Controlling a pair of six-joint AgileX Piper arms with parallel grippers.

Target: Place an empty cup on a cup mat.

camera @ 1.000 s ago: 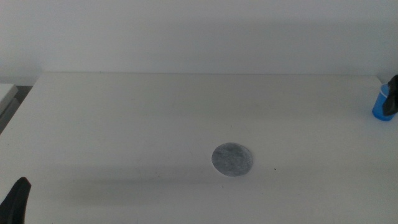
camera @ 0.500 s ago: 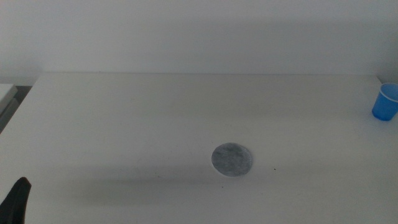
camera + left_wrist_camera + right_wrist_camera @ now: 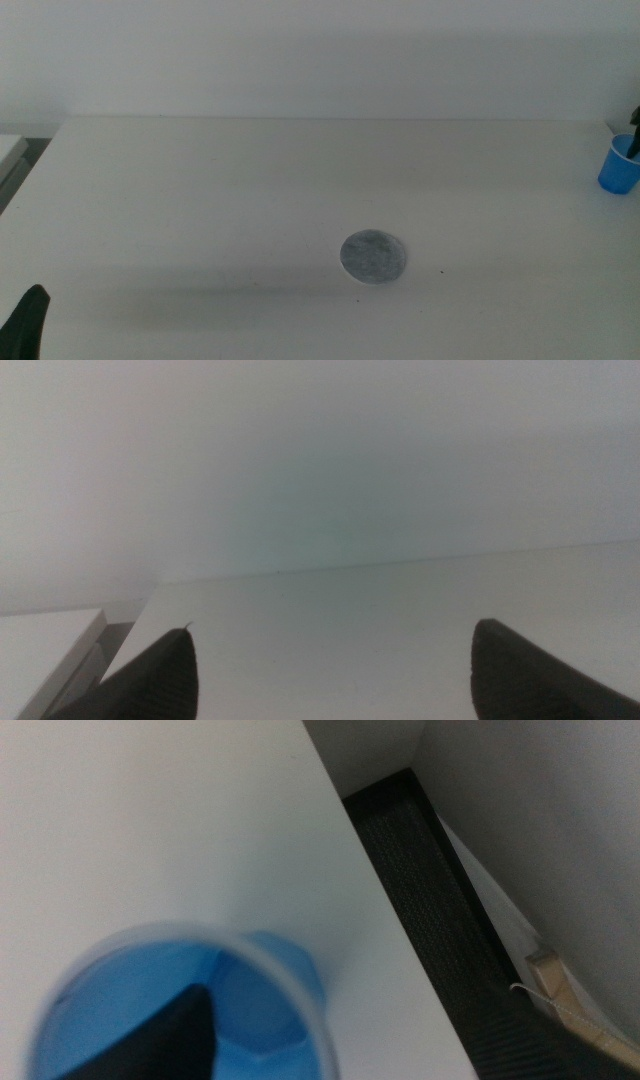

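A white table (image 3: pixel 250 190) is filling most of the middle view, under a pale wall. The cup (image 3: pixel 620 167), bright blue, is standing upright at the far right edge of the frame, its open mouth facing up and its narrower base resting on the table, so its long axis is running vertically. The mat (image 3: pixel 373 256), a flat speckled grey disc, is lying just right of centre in the lower half of the frame, well apart from the cup.

The right gripper (image 3: pixel 635 133) is showing only as a dark tip at the right edge of the frame, at the cup's rim. In the right wrist view, one dark jaw is reaching down inside the cup (image 3: pixel 180 1010); the other jaw is outside the cup at the lower right, so this claw is still open.

The left gripper (image 3: pixel 330 670) is waiting at the lower left corner of the middle view, its jaws standing wide apart and holding nothing.
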